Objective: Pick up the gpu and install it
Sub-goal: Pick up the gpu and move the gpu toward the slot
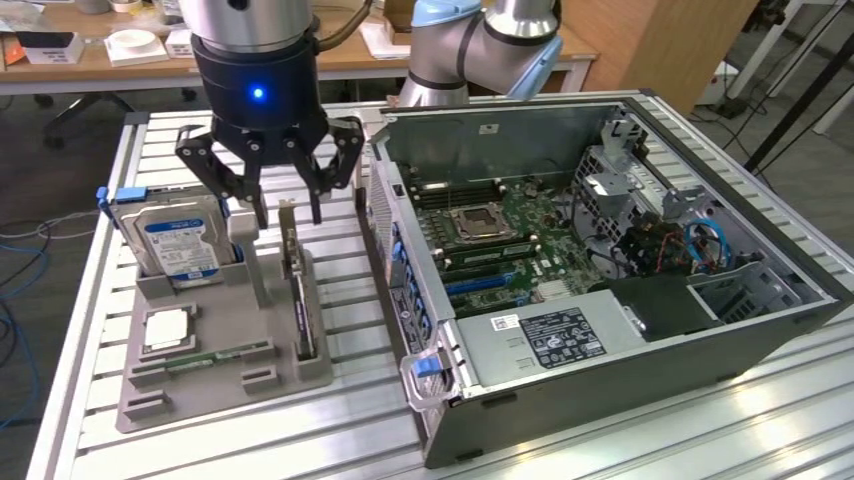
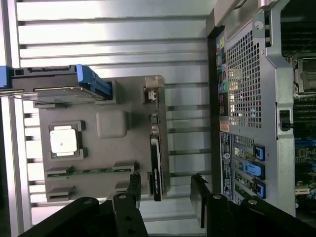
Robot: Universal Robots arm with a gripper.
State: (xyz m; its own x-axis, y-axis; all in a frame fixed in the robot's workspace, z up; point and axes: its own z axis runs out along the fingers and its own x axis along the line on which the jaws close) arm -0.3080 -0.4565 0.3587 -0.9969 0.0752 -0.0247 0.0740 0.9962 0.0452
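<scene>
The gpu (image 1: 296, 290) is a thin dark card standing on edge in a slot of the grey holder (image 1: 200, 385), left of the open computer case (image 1: 747, 320). My gripper (image 1: 280, 210) hangs open above the card, one finger on each side, holding nothing. In the wrist view the gpu (image 2: 154, 148) runs edge-on along the grey holder (image 2: 113, 123), and its near end lies between the open gripper (image 2: 165, 190) fingers without touching them.
A hard drive (image 1: 180, 240) with a blue-white label stands in the holder beside the gripper. A processor chip (image 1: 167, 328) and a green memory stick (image 1: 220, 355) lie in front. The case's rear panel (image 2: 247, 98) rises close beside the holder. The motherboard (image 1: 494, 240) lies exposed.
</scene>
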